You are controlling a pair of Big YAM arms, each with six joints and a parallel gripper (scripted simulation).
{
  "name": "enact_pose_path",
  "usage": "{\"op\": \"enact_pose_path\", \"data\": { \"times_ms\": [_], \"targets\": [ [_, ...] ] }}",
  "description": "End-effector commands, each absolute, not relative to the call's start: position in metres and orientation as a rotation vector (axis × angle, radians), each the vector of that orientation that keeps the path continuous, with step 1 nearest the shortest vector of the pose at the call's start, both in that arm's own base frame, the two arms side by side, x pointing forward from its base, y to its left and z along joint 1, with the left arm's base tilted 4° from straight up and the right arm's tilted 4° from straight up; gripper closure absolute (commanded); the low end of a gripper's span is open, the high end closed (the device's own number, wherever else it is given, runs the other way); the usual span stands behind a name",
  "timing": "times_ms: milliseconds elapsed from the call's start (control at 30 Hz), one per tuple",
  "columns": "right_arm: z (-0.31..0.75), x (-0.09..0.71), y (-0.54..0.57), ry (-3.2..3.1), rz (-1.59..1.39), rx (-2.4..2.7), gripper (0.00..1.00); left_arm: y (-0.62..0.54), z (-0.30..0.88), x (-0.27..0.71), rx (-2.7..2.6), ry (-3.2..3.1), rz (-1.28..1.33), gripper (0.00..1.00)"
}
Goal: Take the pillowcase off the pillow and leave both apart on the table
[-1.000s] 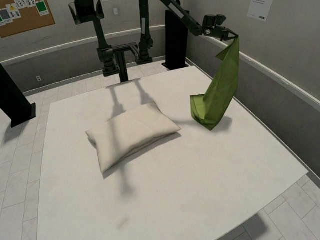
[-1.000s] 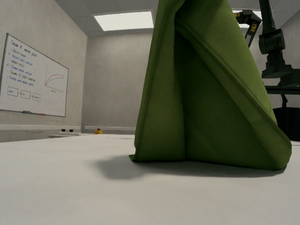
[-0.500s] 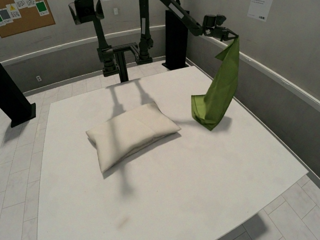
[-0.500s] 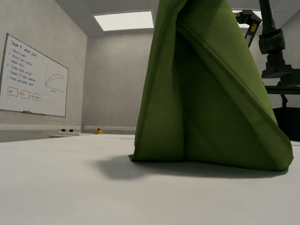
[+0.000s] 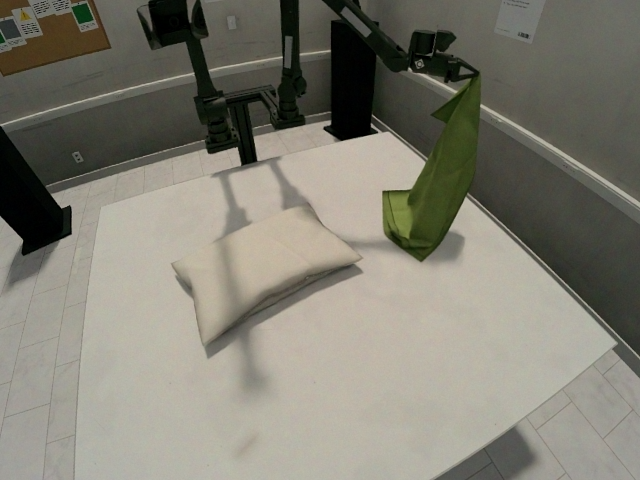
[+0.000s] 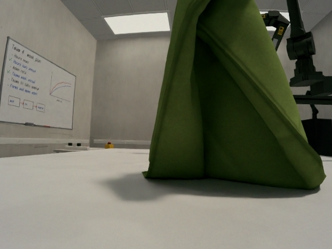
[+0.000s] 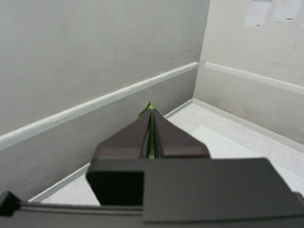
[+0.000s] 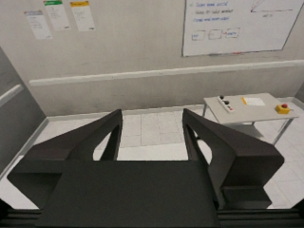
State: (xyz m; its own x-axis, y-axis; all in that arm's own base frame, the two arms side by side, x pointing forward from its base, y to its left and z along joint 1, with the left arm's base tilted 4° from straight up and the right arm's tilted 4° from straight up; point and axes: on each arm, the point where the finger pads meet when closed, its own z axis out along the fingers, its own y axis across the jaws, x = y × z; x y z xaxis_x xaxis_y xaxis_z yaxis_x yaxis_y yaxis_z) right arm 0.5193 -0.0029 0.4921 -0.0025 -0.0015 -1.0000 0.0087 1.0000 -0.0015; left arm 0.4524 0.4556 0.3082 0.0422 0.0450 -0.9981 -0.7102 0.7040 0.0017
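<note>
White and broad, the tabletop (image 5: 361,372) (image 6: 80,214) stretches out between grey walls, over a floor of pale tiles. At one side wall, as the exterior view shows, hangs a whiteboard (image 6: 37,85) with a handwritten week plan and a small graph. From overhead I see a corkboard (image 5: 56,31) with papers pinned to it, beyond the edge where the arms are mounted.

On the table, toward that mounting edge and nearer the left-hand edge of the top view than the pillowcase is, lies the cream pillow (image 5: 268,263), bare and plump. Its long side runs at a slant, and one corner points toward the near edge. The arms' shadows fall over and around it.

Well up above the table, close to the long edge by the wall, the left gripper (image 5: 476,74) (image 7: 151,114) has its fingertips pressed together on a pinch of the green pillowcase (image 5: 447,170) (image 6: 241,107) (image 7: 152,138). The cloth hangs straight below the tool in a tall, folded drape, its lower end gathered on the tabletop, with bare white surface between it and the pillow. From the exterior side, its folds part around a dark hollow.

Apart from both, the right gripper (image 5: 173,23) (image 8: 152,114) is raised beyond the mounting edge, its fingers spread with nothing between them.
</note>
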Motion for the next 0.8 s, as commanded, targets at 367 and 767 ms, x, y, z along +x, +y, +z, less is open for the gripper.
{"op": "enact_pose_path", "data": {
  "times_ms": [367,767],
  "targets": [
    [0.524,0.511,-0.008,1.519,-0.027,0.003,0.4,0.498,0.35,0.461,-0.597,1.336,0.667,0.98],
    [0.524,0.511,-0.007,1.521,-0.026,0.002,0.4,0.488,0.353,0.471,-0.577,1.339,0.651,0.98]
  ]
}}
